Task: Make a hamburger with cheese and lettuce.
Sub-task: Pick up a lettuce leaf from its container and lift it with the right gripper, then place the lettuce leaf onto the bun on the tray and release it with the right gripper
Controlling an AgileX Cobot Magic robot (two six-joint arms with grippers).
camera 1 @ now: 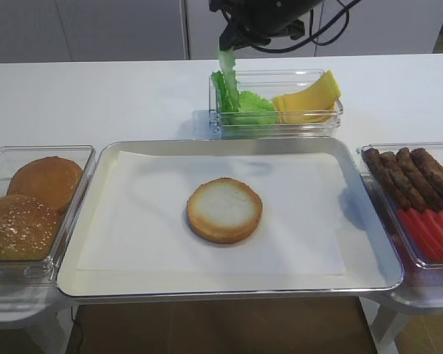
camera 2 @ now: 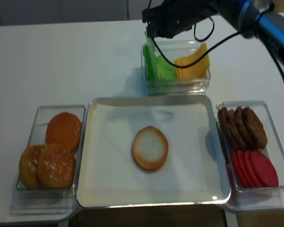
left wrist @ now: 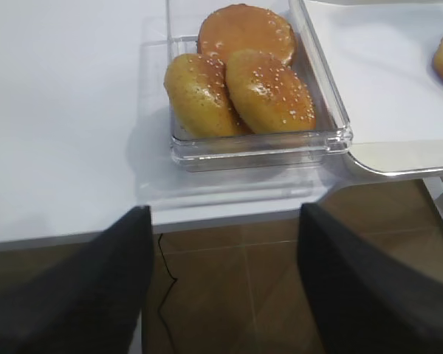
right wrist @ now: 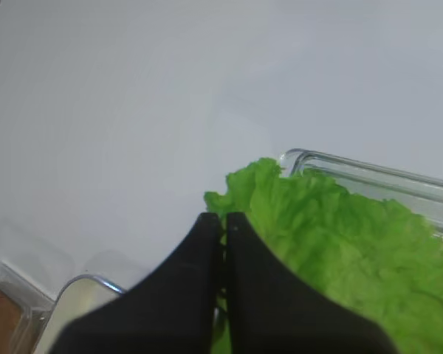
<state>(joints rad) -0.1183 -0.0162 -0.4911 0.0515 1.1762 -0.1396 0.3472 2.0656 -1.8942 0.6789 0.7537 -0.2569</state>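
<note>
On the white table, the right gripper pinches a lettuce leaf hanging at its six o'clock; the left gripper stands wide.

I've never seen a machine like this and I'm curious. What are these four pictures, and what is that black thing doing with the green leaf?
This is a robot with two arms making a hamburger. Two pictures look down from above on the table. The other two come from small cameras on the robot's wrists.

In the middle, a metal tray lined with white paper holds a flat bun half, cut side up. A clear box on the left holds brown bun tops. A box on the right holds brown patties and red slices. The box at the back holds cheese and more green leaves.

The right pincer is pinched shut on a lettuce leaf and holds it up above the back box. The left pincer is open, near the table edge beside the bun tops, holding nothing.
</note>
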